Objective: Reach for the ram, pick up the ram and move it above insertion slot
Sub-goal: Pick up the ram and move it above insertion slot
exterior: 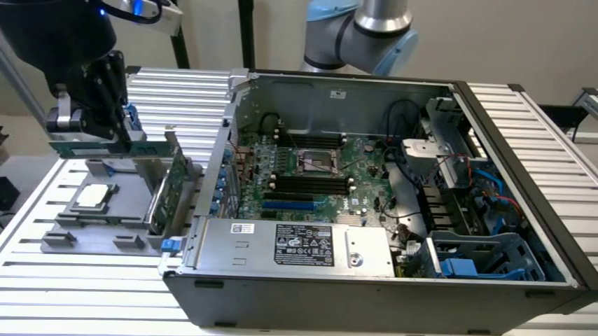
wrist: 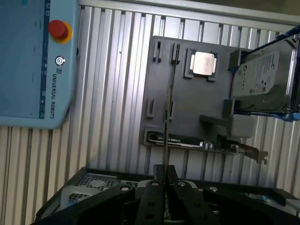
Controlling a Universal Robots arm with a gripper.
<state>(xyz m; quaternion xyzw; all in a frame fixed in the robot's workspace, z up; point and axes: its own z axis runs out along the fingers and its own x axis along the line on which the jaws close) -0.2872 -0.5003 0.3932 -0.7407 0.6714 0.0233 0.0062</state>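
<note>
Claw (exterior: 86, 136) fingers are closed on the ram (exterior: 89, 148), which is lifted clear of the grey fixture tray (exterior: 70, 225) at the exterior view's left. From the wrist view, the ram (wrist: 167, 117) appears edge-on as a thin stick extending from between the closed fingers (wrist: 153, 187). Below it lie the processor (wrist: 203, 63), the hard drive (wrist: 261, 79) and the expansion card (wrist: 187, 140). The open computer case (exterior: 374, 182) stands on the slatted surface (exterior: 84, 294), apparently well apart from the ram.
</note>
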